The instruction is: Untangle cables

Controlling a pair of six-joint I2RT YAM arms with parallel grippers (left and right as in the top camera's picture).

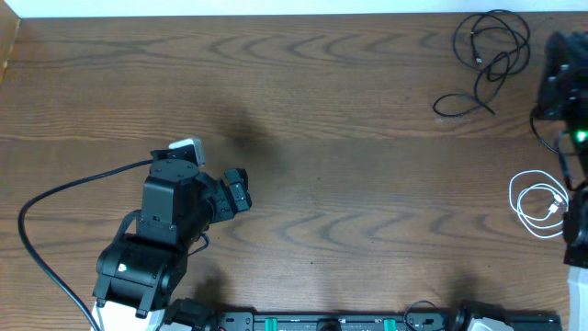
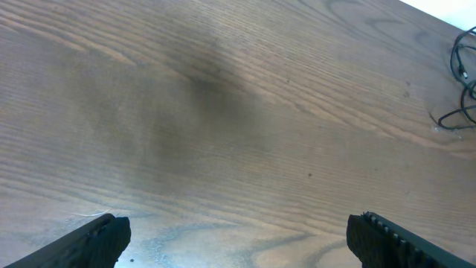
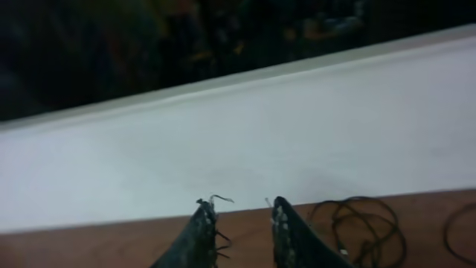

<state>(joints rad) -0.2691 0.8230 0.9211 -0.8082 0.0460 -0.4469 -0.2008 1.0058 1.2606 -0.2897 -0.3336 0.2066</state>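
The left gripper (image 2: 238, 249) sits closest, its two black fingers (image 2: 89, 240) spread wide at the bottom corners of its wrist view, over the wooden table (image 2: 223, 112) and well apart from any cord. The right gripper (image 3: 239, 223) has its fingers parted by a narrow gap with nothing visibly pinched between them, and a thin dark strand (image 3: 217, 198) curls at one tip. The black cables (image 1: 494, 46) lie loosely tangled at the far right corner, and the white cable (image 1: 540, 204) lies coiled alone, nearer along the right edge.
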